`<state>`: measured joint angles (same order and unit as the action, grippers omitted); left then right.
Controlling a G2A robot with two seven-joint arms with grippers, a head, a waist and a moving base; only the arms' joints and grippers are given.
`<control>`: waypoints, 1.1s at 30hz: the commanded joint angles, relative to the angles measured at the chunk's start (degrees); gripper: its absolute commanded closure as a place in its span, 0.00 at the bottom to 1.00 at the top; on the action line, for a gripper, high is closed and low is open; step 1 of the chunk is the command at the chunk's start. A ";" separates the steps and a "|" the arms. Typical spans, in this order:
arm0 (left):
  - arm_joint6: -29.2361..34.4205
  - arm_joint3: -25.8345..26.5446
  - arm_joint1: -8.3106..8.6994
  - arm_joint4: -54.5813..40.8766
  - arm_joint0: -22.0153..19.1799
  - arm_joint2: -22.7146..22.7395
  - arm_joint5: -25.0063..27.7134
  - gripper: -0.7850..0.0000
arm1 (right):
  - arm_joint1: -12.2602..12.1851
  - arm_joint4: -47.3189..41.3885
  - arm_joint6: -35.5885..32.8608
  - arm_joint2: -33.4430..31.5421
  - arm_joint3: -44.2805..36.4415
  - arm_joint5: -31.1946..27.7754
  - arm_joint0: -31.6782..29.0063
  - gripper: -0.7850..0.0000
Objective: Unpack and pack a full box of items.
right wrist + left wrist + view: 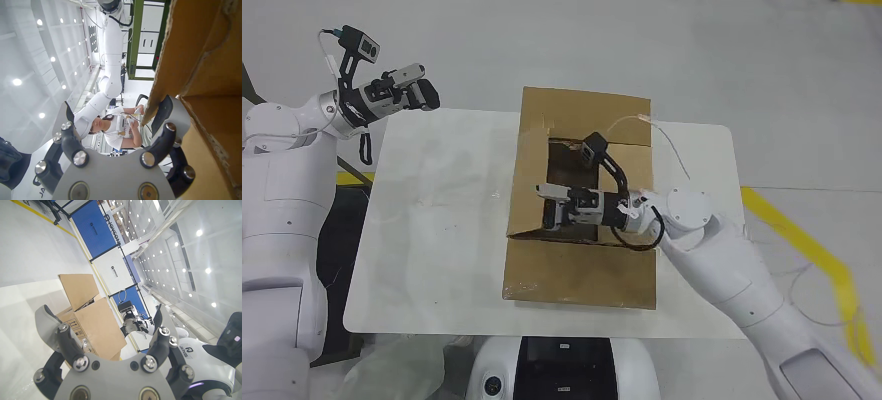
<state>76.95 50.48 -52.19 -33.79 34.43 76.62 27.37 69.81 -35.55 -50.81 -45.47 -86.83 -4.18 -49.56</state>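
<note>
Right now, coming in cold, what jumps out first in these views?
The open cardboard box in the middle of the white table, flaps spread, with the right gripper above its opening, open beside a flap edge. The left gripper, open and empty, hovers by the table's far left corner.

Plain brown cardboard box [582, 270] on a white table [432, 220].

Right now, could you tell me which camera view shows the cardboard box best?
The top view: the whole cardboard box stands open on the table, flaps spread, the right gripper above its opening. The left wrist view shows one outer corner and a raised flap; the right wrist view, a flap edge and inner wall.
</note>
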 commanded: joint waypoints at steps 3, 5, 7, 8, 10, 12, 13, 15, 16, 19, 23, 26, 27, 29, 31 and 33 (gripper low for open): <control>0.00 0.00 0.00 0.00 0.00 0.00 0.00 0.00 | 1.06 0.60 2.72 1.72 -0.37 -2.40 0.37 0.00; 0.00 0.00 0.00 0.00 0.00 0.00 0.00 0.00 | 1.62 0.98 3.88 2.66 -0.41 -3.26 0.60 0.00; 0.00 0.00 0.00 0.00 0.00 0.00 0.00 0.00 | 2.17 1.72 4.97 3.64 -0.31 -3.99 0.92 0.00; 0.00 0.00 0.00 0.00 0.00 0.00 0.00 0.00 | 2.46 2.09 5.52 4.13 -0.17 -4.26 1.11 0.00; 0.00 0.00 0.00 0.00 0.00 0.00 0.00 0.00 | 3.08 2.66 6.62 5.15 0.36 -4.71 1.52 0.00; 0.00 0.00 0.00 0.00 0.00 0.00 0.00 0.00 | 3.74 3.20 7.73 6.18 1.09 -5.02 2.03 0.00; 0.00 0.00 0.00 0.00 0.00 0.00 0.00 0.00 | 4.08 3.58 8.29 6.76 1.52 -5.04 2.31 0.00; 0.00 0.00 0.00 0.00 0.00 0.00 0.00 0.00 | 4.79 4.34 9.73 7.85 2.23 -4.94 2.86 0.00; 0.00 0.00 0.00 0.00 0.00 0.00 0.00 0.00 | 5.14 4.79 10.36 8.39 2.54 -4.92 3.11 0.00; 0.00 0.00 0.00 0.00 0.00 0.00 0.00 0.00 | 6.11 6.89 12.51 9.88 2.99 -5.11 3.69 0.00; 0.00 0.00 0.00 0.00 0.00 0.00 0.00 0.00 | 7.12 9.51 14.77 11.11 3.57 -4.95 4.11 0.00; 0.00 0.00 0.00 0.00 0.00 0.00 0.00 0.00 | 7.37 10.33 15.34 11.33 3.76 -4.67 4.15 0.00; 0.00 0.00 0.00 0.00 0.00 0.00 0.00 0.00 | 7.37 10.33 15.34 11.33 3.76 -4.67 4.15 0.00; 0.00 0.00 0.00 0.00 0.00 0.00 0.00 0.00 | 7.37 10.33 15.34 11.33 3.76 -4.67 4.15 0.00; 0.00 0.00 0.00 0.00 0.00 0.00 0.00 0.00 | 7.37 10.33 15.34 11.33 3.76 -4.67 4.15 0.00; 0.00 0.00 0.00 0.00 0.00 0.00 0.00 0.00 | 7.37 10.33 15.34 11.33 3.76 -4.67 4.15 0.00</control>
<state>76.95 50.48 -52.19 -33.79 34.43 76.62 27.37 77.17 -25.22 -35.47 -34.14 -83.07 -8.85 -45.41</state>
